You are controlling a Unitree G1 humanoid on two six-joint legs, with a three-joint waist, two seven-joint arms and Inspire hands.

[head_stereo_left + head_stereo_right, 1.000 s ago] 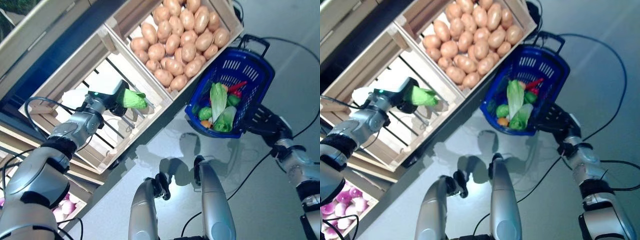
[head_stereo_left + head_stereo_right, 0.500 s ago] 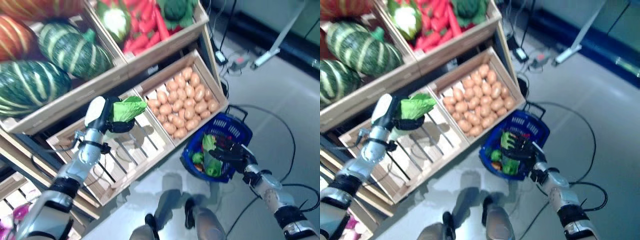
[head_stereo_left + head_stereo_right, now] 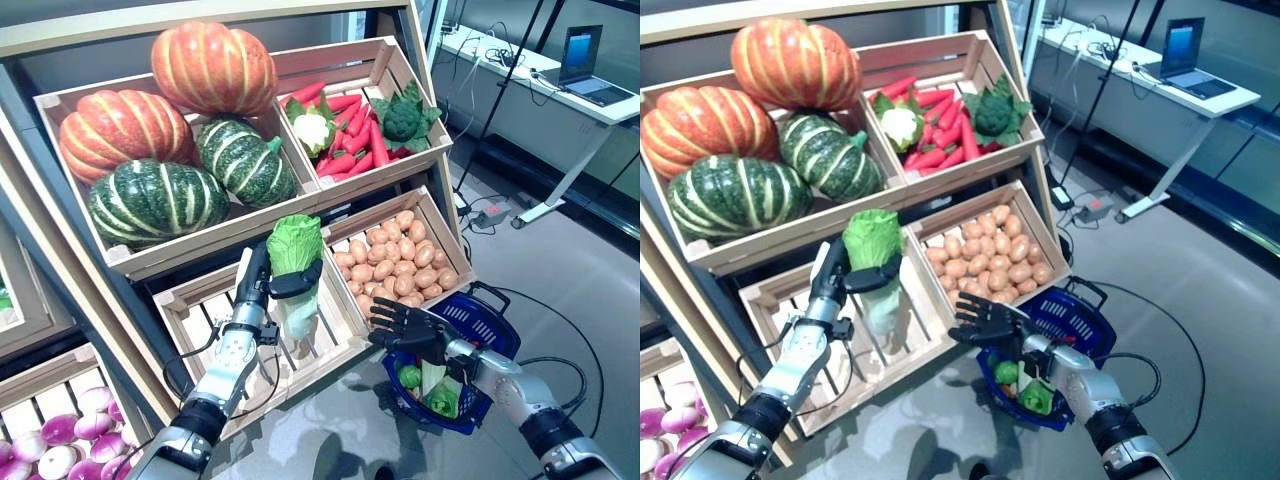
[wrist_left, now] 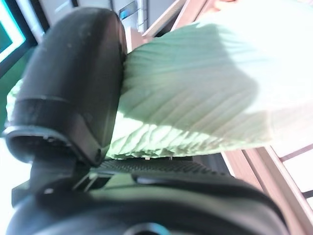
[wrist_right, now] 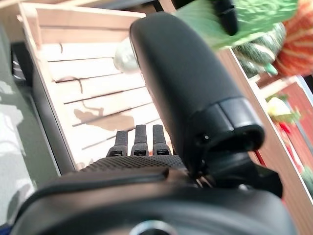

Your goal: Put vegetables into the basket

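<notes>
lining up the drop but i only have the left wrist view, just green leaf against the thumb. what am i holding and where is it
Observer: A leafy cabbage, upright in the left robot hand, in front of the slatted crate.
Operator: where's the basket
Observer: The blue basket is lower, to the cabbage's right, under the right robot hand.
Operator: anything in it
Observer: Yes, greens already lie inside; the right robot hand's fingers are spread open above them.

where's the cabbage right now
The cabbage is held upright in the left hand, above the slatted crate left of the potatoes, not yet over the basket.
</notes>
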